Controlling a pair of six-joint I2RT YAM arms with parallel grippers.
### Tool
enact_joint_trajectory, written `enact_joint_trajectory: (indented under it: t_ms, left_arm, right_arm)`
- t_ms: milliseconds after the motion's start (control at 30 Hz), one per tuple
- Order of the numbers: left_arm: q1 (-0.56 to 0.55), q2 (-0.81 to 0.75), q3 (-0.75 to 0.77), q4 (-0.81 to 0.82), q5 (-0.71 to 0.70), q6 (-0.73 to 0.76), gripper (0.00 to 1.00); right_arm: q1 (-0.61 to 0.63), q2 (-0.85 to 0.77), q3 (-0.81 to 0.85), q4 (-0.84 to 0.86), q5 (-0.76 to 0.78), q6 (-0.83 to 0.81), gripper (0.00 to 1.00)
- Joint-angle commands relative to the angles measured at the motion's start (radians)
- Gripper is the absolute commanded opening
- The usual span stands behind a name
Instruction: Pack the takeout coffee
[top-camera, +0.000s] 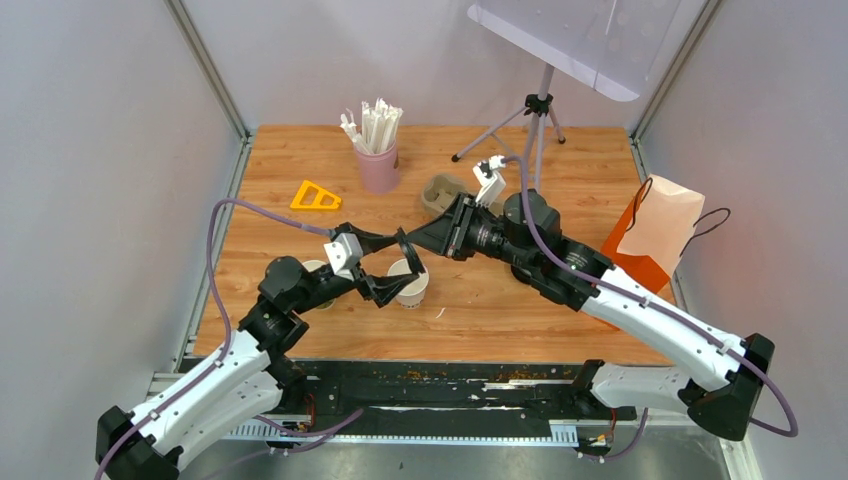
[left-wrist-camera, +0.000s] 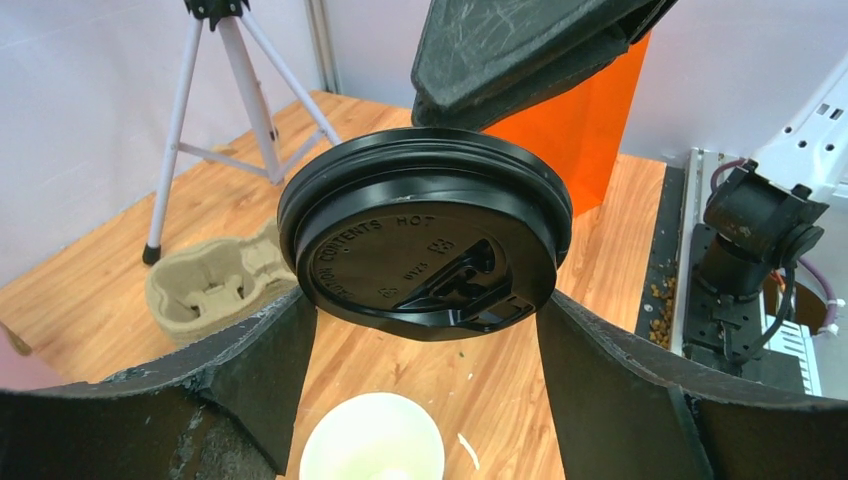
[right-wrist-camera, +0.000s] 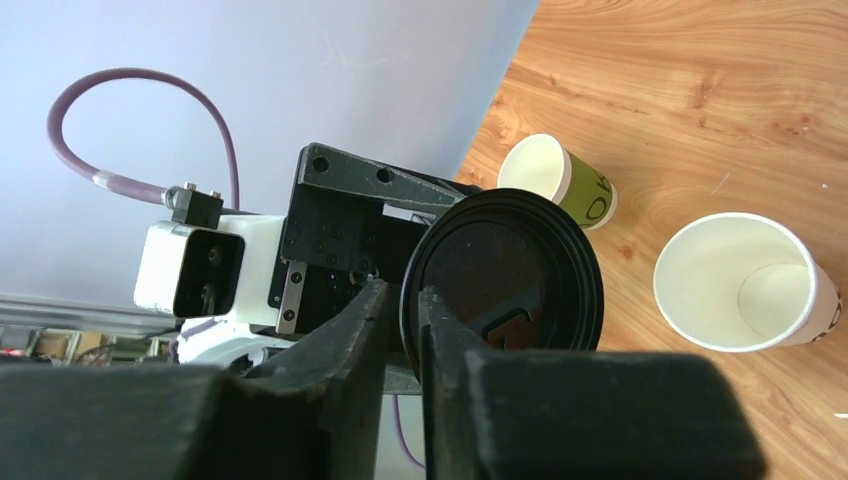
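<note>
My right gripper (top-camera: 420, 240) is shut on the rim of a black plastic lid (left-wrist-camera: 425, 230) and holds it in the air, tilted. In the right wrist view the lid (right-wrist-camera: 510, 280) stands on edge between my fingers (right-wrist-camera: 375, 300). My left gripper (top-camera: 395, 268) is open, with a fingertip on either side of the lid. A whitish paper cup (top-camera: 410, 285) stands open, without a lid, just below the lid; it also shows in the left wrist view (left-wrist-camera: 372, 440) and the right wrist view (right-wrist-camera: 745, 285). An olive-green cup (right-wrist-camera: 560, 180), also open, stands beside it, partly behind my left arm (top-camera: 318, 270).
A cardboard cup carrier (top-camera: 445, 192) lies at mid-back and also shows in the left wrist view (left-wrist-camera: 215, 285). A pink cup of white sticks (top-camera: 378, 165) and a yellow triangle (top-camera: 315, 197) are back left. An orange-and-white paper bag (top-camera: 655, 235) stands at the right edge. A tripod (top-camera: 535, 120) stands at the back.
</note>
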Motion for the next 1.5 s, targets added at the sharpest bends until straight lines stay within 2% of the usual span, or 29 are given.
enact_joint_trajectory:
  t_ms: [0,167,233,333,467,667,833,1200,1467]
  left_arm:
    - [-0.006,-0.043,0.071,-0.141,-0.026,0.024,0.84]
    - [-0.005,-0.057,0.183,-0.446,-0.137,-0.011,0.85]
    - [-0.005,-0.02,0.26,-0.595,-0.177,-0.037,0.86]
    - [-0.005,0.079,0.402,-0.846,-0.212,-0.037,0.85]
    - [-0.005,0.227,0.574,-1.11,-0.296,-0.035,0.82]
    - [-0.006,0.406,0.777,-1.308,-0.364,-0.056,0.81]
    - [-0.006,0.553,0.885,-1.387,-0.379,-0.084,0.81]
    - [-0.051,0.867,1.025,-1.523,-0.429,-0.081,0.8]
    - [-0.09,0.971,1.095,-1.565,-0.408,-0.062,0.83]
  right_arm:
    - [0.005,-0.073,-0.007,-0.019,0.083,-0.026,0.26]
    - [0.004,-0.169,-0.02,-0.109,0.221,-0.089,0.57]
    - [0.005,-0.202,-0.023,-0.15,0.256,-0.12,0.68]
    - [0.005,-0.24,-0.032,-0.223,0.289,-0.163,0.89]
    - [0.005,-0.29,-0.055,-0.292,0.319,-0.198,0.99]
    - [0.005,-0.351,-0.058,-0.379,0.364,-0.259,1.0]
    - [0.005,-0.367,-0.023,-0.45,0.389,-0.315,1.0]
    - [0.005,-0.372,-0.03,-0.447,0.424,-0.397,1.0]
    - [0.005,-0.368,-0.031,-0.429,0.428,-0.403,1.0]
